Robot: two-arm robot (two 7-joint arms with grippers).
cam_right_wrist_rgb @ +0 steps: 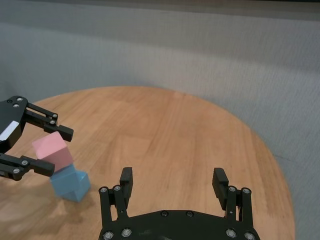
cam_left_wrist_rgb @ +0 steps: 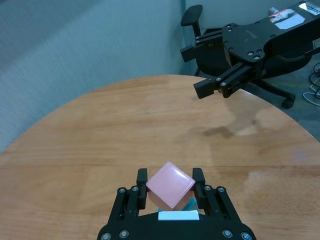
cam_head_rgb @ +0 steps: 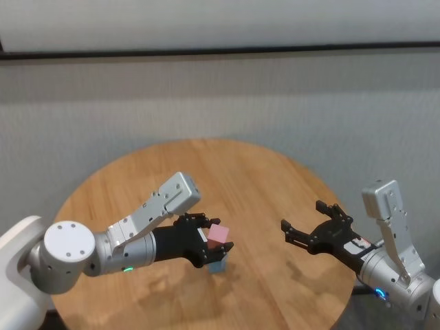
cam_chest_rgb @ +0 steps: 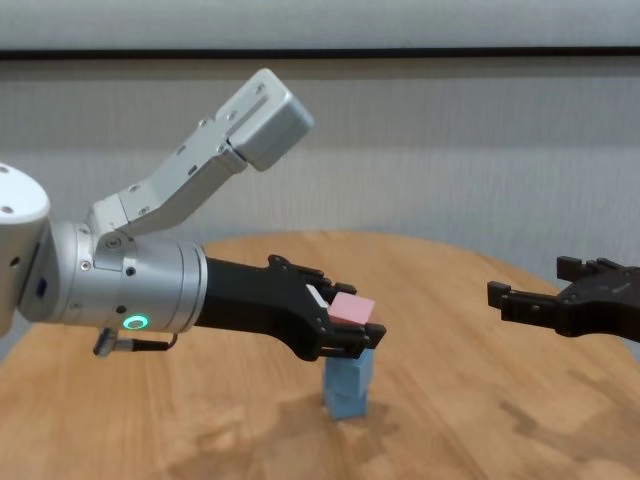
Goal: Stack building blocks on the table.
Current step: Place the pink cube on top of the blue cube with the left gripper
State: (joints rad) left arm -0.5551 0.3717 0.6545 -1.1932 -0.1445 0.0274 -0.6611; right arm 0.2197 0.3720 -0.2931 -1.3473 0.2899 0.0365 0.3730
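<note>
Near the table's [cam_head_rgb: 275, 172] middle, the left gripper [cam_chest_rgb: 345, 330] is clamped on the pink block [cam_chest_rgb: 352, 308], which sits on the stack of blue blocks [cam_chest_rgb: 349, 385], turned askew to them. Best square it up and seat it flat before letting go. Off toward the right edge, the right gripper [cam_head_rgb: 313, 230] hovers wide open and empty.

The tabletop [cam_head_rgb: 247, 179] is smooth light-brown wood planking with a soft sheen. The pink block [cam_left_wrist_rgb: 170, 184] looks smooth and slightly glossy; the light blue blocks [cam_chest_rgb: 349, 387] matte. Both claws are black matte plastic-looking.
</note>
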